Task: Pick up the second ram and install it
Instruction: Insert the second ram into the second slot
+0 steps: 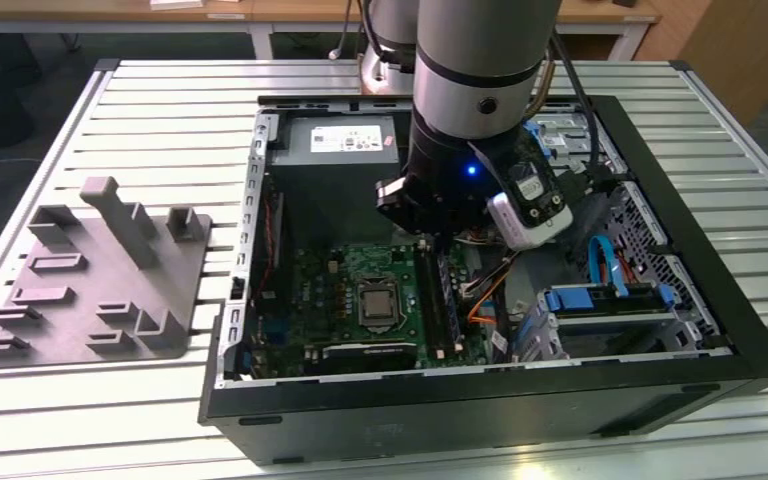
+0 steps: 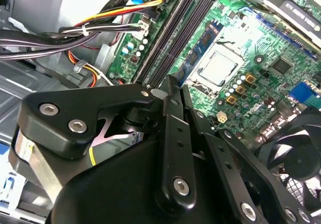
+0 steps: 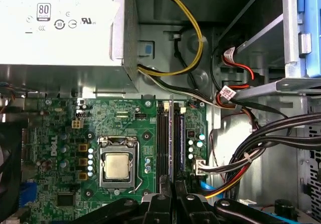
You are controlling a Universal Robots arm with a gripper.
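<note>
- In the exterior view the arm (image 1: 478, 60) reaches down into an open case (image 1: 491, 405) that lies on a slatted table (image 1: 131, 100).
- The gripper (image 1: 426, 238) hangs just above the board (image 1: 337, 300), over the slots (image 1: 432, 300) that run beside the socket (image 1: 377, 305).
- A grey tray (image 1: 91, 290) sits on the table, well apart from the case, toward the exterior view's left. A blue bracket (image 1: 598, 298) lies in the case toward the exterior view's right.
- In the second wrist view the black links of the gripper (image 2: 176, 91) take up the near part, its fingertips (image 2: 169, 86) close together.
- Past them lie the long dark slots (image 2: 175, 25), with the socket (image 2: 218, 68) on one side and a bundle of cables (image 2: 100, 28) on the other. A fan (image 2: 296, 158) is at the edge.
- In the first wrist view the gripper (image 3: 172, 188) is clamped on the ram (image 3: 172, 133). The stick is seen edge-on as a thin dark strip running out from between the fingers (image 3: 159, 201).
- The ram is lined up lengthwise with the slots (image 3: 163, 133), just beside two empty ones. Whether it touches the board, I cannot tell.
- The socket (image 3: 118, 166) is near the slots, the power supply (image 3: 55, 23) lies beyond the board, and black cables (image 3: 271, 138) cross the far side.
</note>
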